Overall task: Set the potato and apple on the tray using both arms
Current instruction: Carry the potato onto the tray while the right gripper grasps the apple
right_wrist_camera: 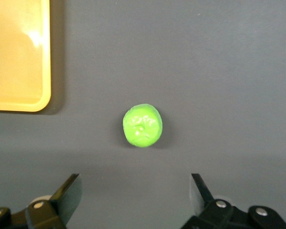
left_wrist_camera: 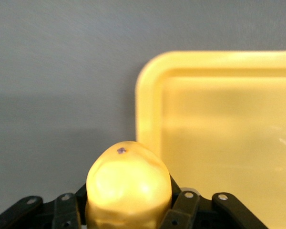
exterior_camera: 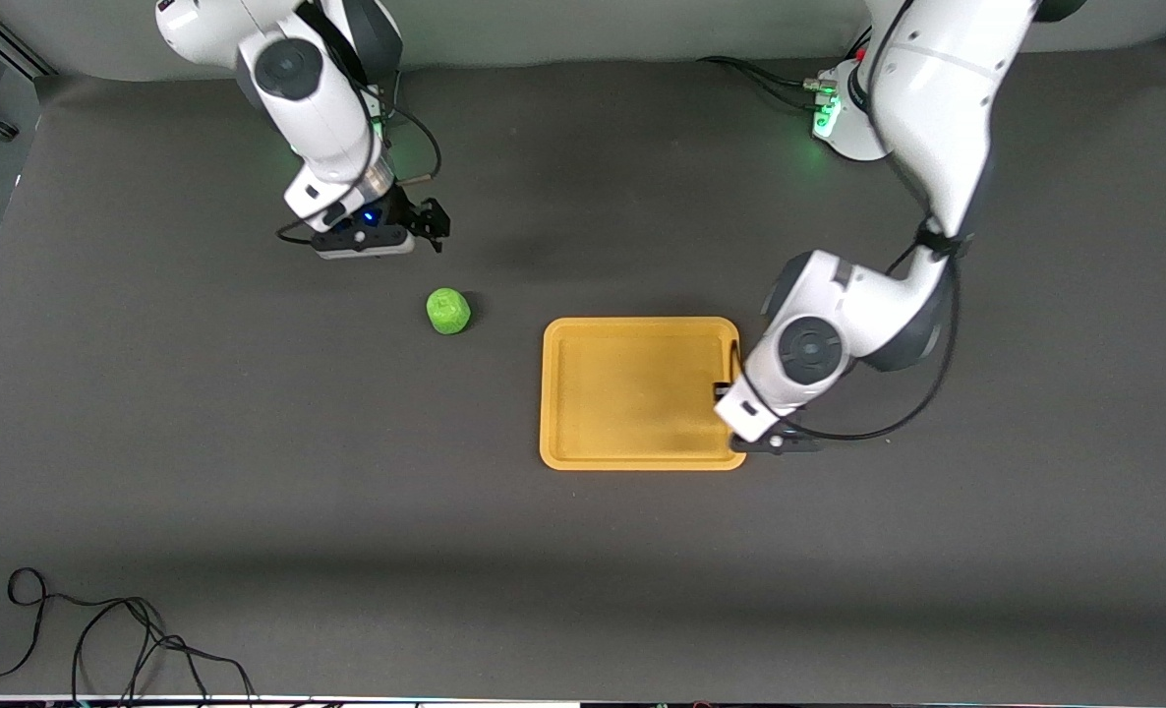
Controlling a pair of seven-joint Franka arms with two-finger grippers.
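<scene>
The orange-yellow tray (exterior_camera: pixel 563 393) lies mid-table. My left gripper (left_wrist_camera: pixel 127 202) is shut on the yellow-tan potato (left_wrist_camera: pixel 127 183) and holds it just outside the tray's edge (left_wrist_camera: pixel 152 95) at the left arm's end; in the front view the left arm's wrist hides the potato. The green apple (exterior_camera: pixel 448 311) sits on the cloth beside the tray, toward the right arm's end. My right gripper (exterior_camera: pixel 433 221) is open and empty, up above the cloth close to the apple. In the right wrist view the apple (right_wrist_camera: pixel 142 125) lies ahead of the spread jaws, with a tray corner (right_wrist_camera: pixel 24 102) showing.
Dark grey cloth (exterior_camera: pixel 249 472) covers the table. Black cables (exterior_camera: pixel 101 639) lie at the table's edge nearest the front camera, toward the right arm's end. The arms' green-lit bases stand along the edge farthest from the front camera.
</scene>
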